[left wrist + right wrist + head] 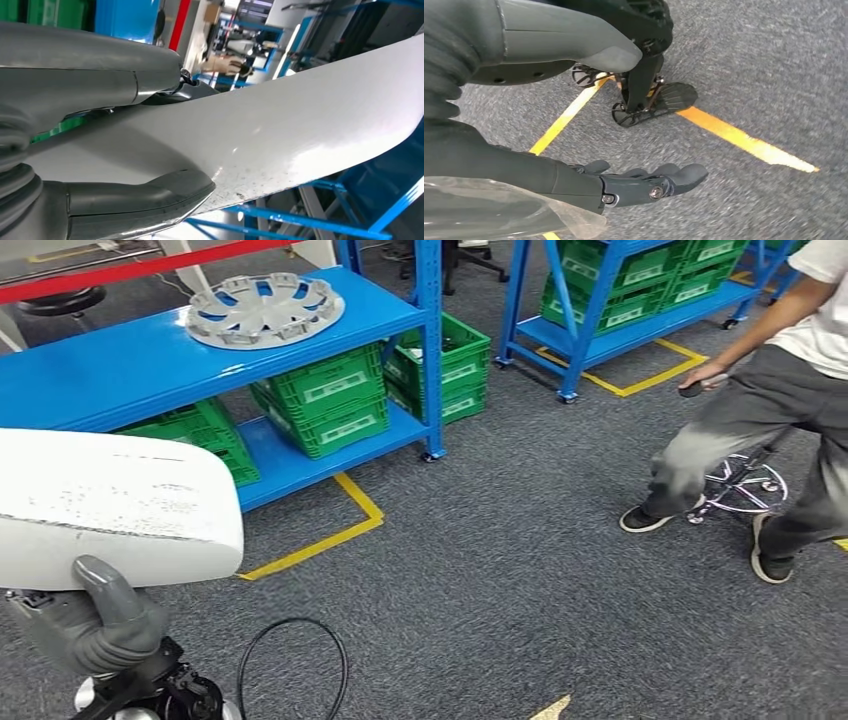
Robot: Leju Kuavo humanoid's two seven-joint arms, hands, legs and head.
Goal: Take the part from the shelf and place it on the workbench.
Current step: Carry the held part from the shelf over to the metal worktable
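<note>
Carry step: left hand (100, 625) fingers clamp the white panel part (110, 505), already off the blue shelf (120, 370); right hand (639, 182) hangs, fingers loosely apart, holding nothing; next probably find the worktop.

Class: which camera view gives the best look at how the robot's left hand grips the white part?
The left wrist view: up close, the left hand clamps the white part, thumb on one face, fingers on the other. The head view shows the thumb over the part's lower edge. The right wrist view looks at the floor.
</note>
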